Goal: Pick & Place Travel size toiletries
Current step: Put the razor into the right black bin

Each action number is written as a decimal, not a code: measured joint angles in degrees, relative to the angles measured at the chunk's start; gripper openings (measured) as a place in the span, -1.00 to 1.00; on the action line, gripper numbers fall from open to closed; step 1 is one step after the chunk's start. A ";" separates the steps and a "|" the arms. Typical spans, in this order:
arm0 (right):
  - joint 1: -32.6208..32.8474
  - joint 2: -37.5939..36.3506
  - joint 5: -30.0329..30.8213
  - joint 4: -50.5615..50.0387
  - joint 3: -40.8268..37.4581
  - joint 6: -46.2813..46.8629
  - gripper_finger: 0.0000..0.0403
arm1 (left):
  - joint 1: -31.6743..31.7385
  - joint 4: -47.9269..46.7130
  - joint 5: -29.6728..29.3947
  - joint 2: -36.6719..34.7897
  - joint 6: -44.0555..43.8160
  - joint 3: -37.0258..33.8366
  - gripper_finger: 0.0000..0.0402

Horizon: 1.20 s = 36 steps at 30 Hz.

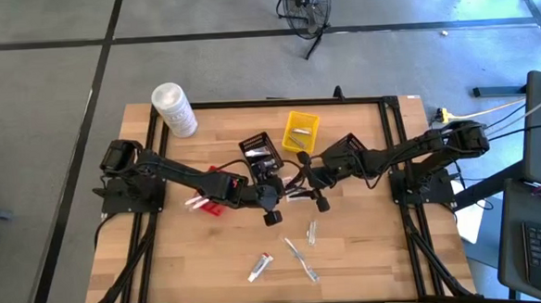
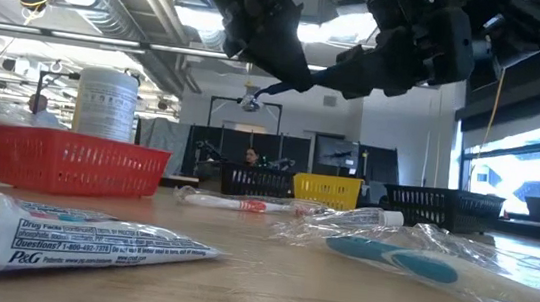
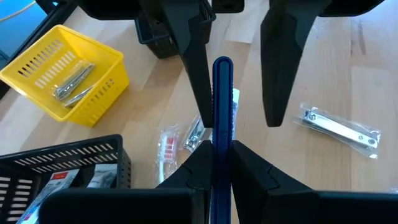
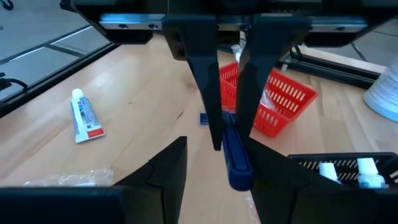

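High view: both arms meet over the middle of the bench, the left end effector and right end effector close together above a few small items. A toothpaste tube and wrapped sticks lie nearer the front edge. Behind sit the black basket, yellow basket, red basket and white tub.

Low view: the tube and a wrapped toothbrush lie close to the camera; both end effectors hang above.

Left wrist view: the left end effector is clamped on a blue stick, whose far end stands between the right arm's spread fingers. A nail clipper lies on the bench.

Right wrist view: the same blue stick passes between the right end effector's fingers, which stand slightly apart, not pressing it.
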 joint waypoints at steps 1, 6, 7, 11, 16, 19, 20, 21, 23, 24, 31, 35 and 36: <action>0.11 0.00 0.07 0.26 0.00 0.00 -0.26 | 0.00 0.03 0.04 0.00 0.00 0.00 -0.83; 0.19 0.00 0.16 0.49 0.00 0.00 -0.38 | -0.04 0.02 -0.03 0.00 0.00 0.00 -0.83; 0.19 0.00 0.18 0.51 0.00 0.00 -0.41 | -0.04 0.03 -0.03 0.00 0.00 0.00 -0.83; 0.16 0.00 0.27 0.60 0.00 -0.02 -0.53 | -0.07 0.10 -0.03 0.00 0.02 0.00 -0.83; 0.14 -0.02 0.42 0.62 0.00 -0.02 -0.70 | -0.09 0.25 0.00 0.00 0.02 0.00 -0.83; 0.14 -0.02 0.42 0.60 0.00 -0.02 -0.79 | -0.09 0.37 -0.03 0.00 -0.01 0.00 -0.83; 0.12 -0.02 0.42 0.58 0.00 -0.04 -0.81 | -0.09 0.37 0.00 0.00 -0.02 0.00 -0.83; 0.12 -0.02 0.40 0.56 0.00 -0.04 -0.82 | -0.09 0.37 0.02 0.00 -0.02 0.00 -0.83; 0.12 -0.02 0.39 0.51 0.00 -0.04 -0.82 | -0.09 0.38 0.06 0.00 -0.12 0.00 -0.81; 0.12 -0.04 0.38 0.49 0.00 -0.04 -0.81 | -0.09 0.39 0.06 0.00 -0.48 0.00 -0.80; 0.12 -0.04 0.36 -0.56 0.00 -0.04 -0.77 | -0.07 0.45 0.07 0.02 -1.09 0.00 -0.68; 0.09 -0.04 2.82 -4.02 0.00 -0.04 -0.82 | 0.01 0.45 -1.00 0.00 -1.09 0.00 -0.66; 0.03 -0.02 3.56 -5.08 -0.02 -0.04 -0.83 | 0.04 0.47 -1.29 0.01 -1.09 0.00 -0.66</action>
